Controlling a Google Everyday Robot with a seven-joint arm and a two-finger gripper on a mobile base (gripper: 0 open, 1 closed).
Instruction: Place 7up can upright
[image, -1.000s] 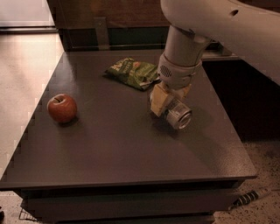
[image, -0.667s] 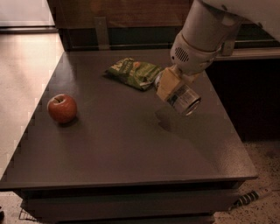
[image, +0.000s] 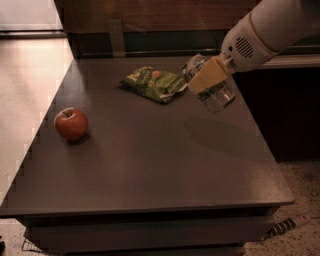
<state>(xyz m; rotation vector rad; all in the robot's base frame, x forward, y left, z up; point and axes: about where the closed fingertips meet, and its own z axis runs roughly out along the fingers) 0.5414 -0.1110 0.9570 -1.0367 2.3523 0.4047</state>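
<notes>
The 7up can (image: 216, 95) is a silver-grey can held tilted in the air above the right part of the dark table (image: 150, 165). Its shiny end faces down and to the right. My gripper (image: 206, 77) is shut on the can, its tan fingers (image: 207, 75) clamped across the can's body. The white arm reaches in from the upper right. The can's shadow lies on the table below it.
A flat green snack bag (image: 155, 82) lies on the table at the back, just left of the gripper. A red apple (image: 71, 124) sits near the left edge. A dark counter stands to the right of the table.
The gripper has lifted the can off the table and carried it up and to the right. The arm has swung from above to the upper right.
</notes>
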